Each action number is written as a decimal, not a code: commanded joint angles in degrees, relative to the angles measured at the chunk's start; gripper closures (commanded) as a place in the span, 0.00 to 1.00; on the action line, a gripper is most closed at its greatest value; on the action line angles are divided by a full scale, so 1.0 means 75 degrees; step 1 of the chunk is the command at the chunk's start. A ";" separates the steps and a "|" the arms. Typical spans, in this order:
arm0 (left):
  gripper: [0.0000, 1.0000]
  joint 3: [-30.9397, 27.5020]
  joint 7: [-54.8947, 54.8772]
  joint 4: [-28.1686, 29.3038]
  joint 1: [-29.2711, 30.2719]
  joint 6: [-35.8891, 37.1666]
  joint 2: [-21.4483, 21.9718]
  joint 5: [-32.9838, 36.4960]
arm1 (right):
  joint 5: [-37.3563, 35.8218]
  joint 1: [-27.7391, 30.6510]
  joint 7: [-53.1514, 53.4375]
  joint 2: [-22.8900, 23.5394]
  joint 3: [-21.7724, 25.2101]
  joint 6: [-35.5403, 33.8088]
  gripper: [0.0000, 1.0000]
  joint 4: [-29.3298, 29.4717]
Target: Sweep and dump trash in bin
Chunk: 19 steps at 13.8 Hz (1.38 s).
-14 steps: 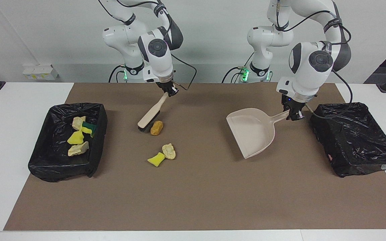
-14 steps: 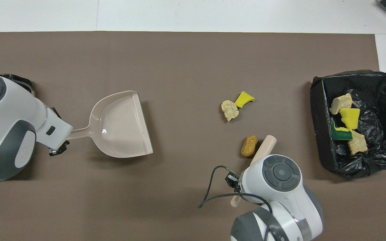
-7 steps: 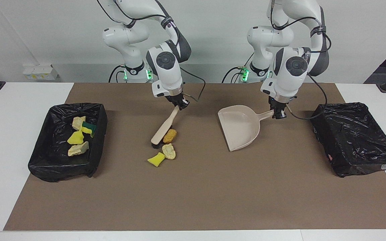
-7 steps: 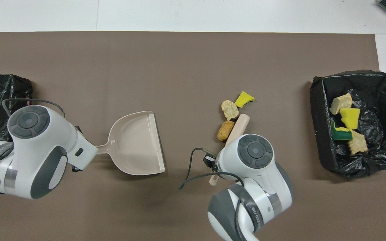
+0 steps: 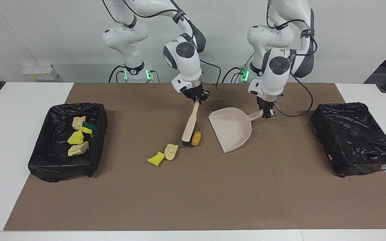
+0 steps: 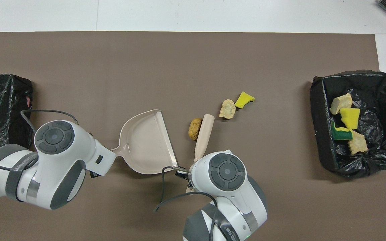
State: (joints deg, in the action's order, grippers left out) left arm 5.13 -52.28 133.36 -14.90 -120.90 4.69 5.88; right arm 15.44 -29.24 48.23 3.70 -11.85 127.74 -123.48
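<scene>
My right gripper (image 5: 198, 97) is shut on the handle of a beige brush (image 5: 190, 125), whose dark bristles rest on the mat against an orange-brown scrap (image 5: 196, 138). My left gripper (image 5: 267, 113) is shut on the handle of a beige dustpan (image 5: 230, 129), whose open lip faces the scrap with a small gap between them. A tan scrap (image 5: 171, 151) and a yellow scrap (image 5: 156, 159) lie together on the mat toward the right arm's end. In the overhead view the brush (image 6: 204, 132), orange-brown scrap (image 6: 195, 128) and dustpan (image 6: 146, 144) sit side by side.
A black-lined bin (image 5: 62, 170) at the right arm's end holds several scraps (image 5: 77, 137). A second black-bagged bin (image 5: 354, 137) stands at the left arm's end. A brown mat (image 5: 193, 201) covers the table.
The right gripper swept the brush toward the left arm's end, pushing the orange-brown scrap past the other two. The left gripper slid the dustpan toward the brush.
</scene>
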 commanded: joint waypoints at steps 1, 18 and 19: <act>1.00 -0.0087 0.0280 0.0335 -0.0181 -0.0322 0.0219 0.0095 | 0.0379 -0.0086 -0.0932 -0.0025 -0.0025 0.0160 1.00 0.0022; 1.00 -0.0087 0.0209 0.0265 -0.0075 -0.0345 0.0137 0.0095 | -0.1692 0.2863 -0.4798 0.0232 0.0057 -0.0308 1.00 0.0725; 1.00 -0.0087 0.0186 0.0242 -0.0064 -0.0322 0.0137 0.0095 | -0.1835 0.3320 -0.5405 0.0418 0.0045 -0.0518 1.00 0.0958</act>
State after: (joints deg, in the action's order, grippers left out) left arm 4.96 -51.31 133.93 -15.24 -121.85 4.69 5.88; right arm 4.42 -9.65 14.29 5.11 -10.64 126.58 -118.86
